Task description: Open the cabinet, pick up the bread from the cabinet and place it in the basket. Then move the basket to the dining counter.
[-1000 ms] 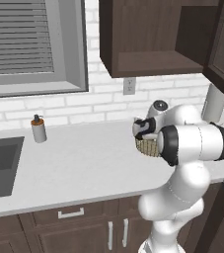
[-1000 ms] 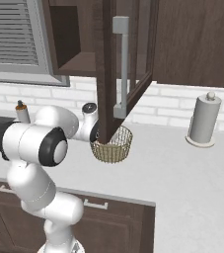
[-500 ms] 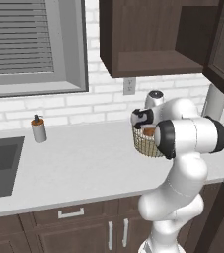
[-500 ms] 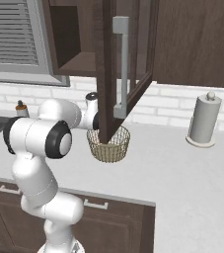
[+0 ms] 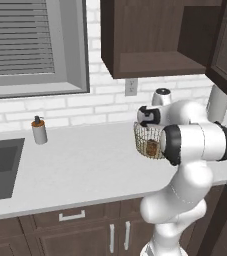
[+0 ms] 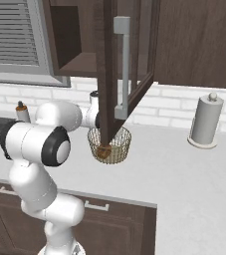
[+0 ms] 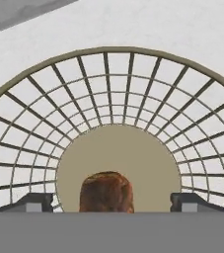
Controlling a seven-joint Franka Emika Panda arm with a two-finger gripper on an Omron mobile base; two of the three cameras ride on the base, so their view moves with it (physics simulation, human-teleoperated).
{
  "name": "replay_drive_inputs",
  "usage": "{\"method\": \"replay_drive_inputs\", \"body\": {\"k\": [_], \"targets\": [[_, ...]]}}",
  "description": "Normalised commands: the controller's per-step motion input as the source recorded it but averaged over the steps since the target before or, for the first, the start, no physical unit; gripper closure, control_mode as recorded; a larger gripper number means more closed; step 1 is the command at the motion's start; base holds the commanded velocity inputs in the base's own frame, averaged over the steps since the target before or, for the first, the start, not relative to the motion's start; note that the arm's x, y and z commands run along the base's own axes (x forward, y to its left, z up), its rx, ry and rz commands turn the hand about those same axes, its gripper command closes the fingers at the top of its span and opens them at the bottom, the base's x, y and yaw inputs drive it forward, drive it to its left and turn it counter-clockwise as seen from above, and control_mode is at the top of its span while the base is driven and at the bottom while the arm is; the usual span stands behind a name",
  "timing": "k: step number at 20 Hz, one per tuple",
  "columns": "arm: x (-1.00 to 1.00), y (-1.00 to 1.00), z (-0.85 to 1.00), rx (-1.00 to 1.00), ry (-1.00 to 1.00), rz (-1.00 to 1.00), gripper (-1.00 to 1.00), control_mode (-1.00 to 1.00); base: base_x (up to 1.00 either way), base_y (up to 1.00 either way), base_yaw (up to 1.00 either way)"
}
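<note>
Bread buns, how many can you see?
1. The bread lies on the floor of the basket, which stands on the grey worktop under the open cabinet. More could hide inside the cabinet.

White arm folded at the elbow, forearm reaching across toward the wall, wrist turned downward. Gripper pointing straight down, fingertips set wide apart at either side, clear of contact, nothing clamped between them.

Bread cut off at bottom in hand view (lower half unseen); basket partly hidden behind open cabinet door.
</note>
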Motion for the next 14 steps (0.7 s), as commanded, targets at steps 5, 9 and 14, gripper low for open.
{"method": "replay_drive_inputs", "body": {"k": [5, 9, 14], "targets": [[-0.47, 0.16, 0.04, 0.00, 0.00, 0.00, -1.00, -1.00, 0.00, 0.00, 0.00], [-0.21, 0.61, 0.60, 0.00, 0.00, 0.10, -1.00, -1.00, 0.00, 0.00, 0.00], [-0.34, 0.31, 0.38, -0.04, 0.00, 0.21, -1.00, -1.00, 0.00, 0.00, 0.00]]}}
